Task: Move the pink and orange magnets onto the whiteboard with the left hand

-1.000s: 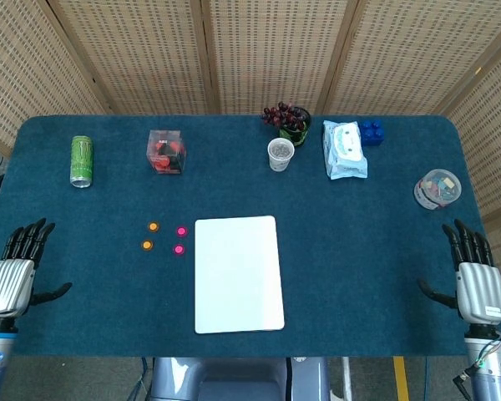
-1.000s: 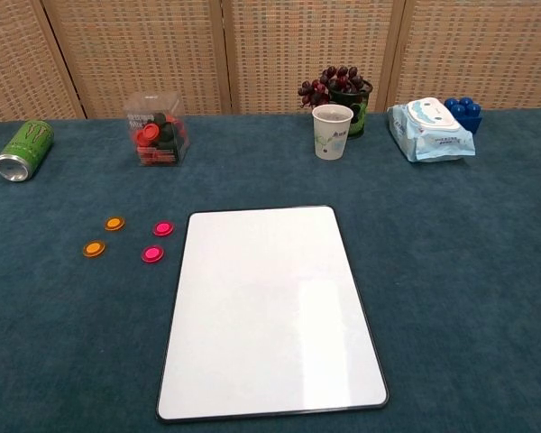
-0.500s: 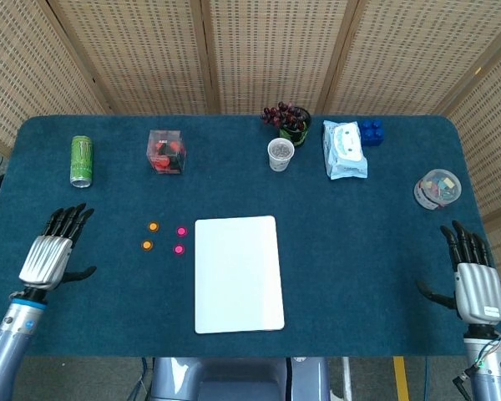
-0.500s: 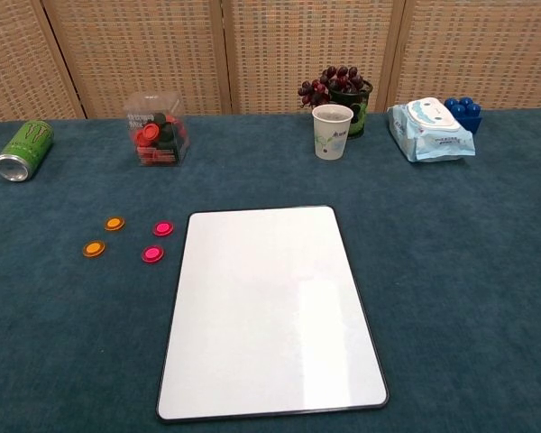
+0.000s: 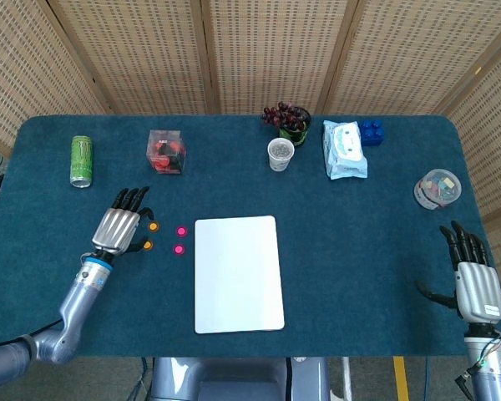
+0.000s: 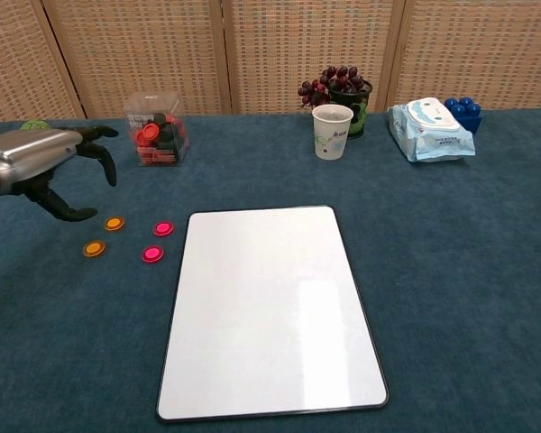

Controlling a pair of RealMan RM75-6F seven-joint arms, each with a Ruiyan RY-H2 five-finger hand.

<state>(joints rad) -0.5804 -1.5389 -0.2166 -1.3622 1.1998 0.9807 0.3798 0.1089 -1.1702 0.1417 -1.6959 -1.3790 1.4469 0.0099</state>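
Blue felt table [image 5: 376, 242], whiteboard [image 5: 238, 273], wicker screens [image 5: 267, 50]

Two pink magnets [image 6: 158, 242], two orange magnets [image 6: 104, 235]

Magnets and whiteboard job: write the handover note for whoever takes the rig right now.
Left hand: open, holding nothing, raised above the table beside the orange magnets.
Right hand: open, idle at the table's right edge.
Orange magnets and pink magnets: all four lie on the cloth left of the whiteboard.
Done: nothing is on the board.
Left: pick up each magnet with the left hand and place it on the whiteboard.
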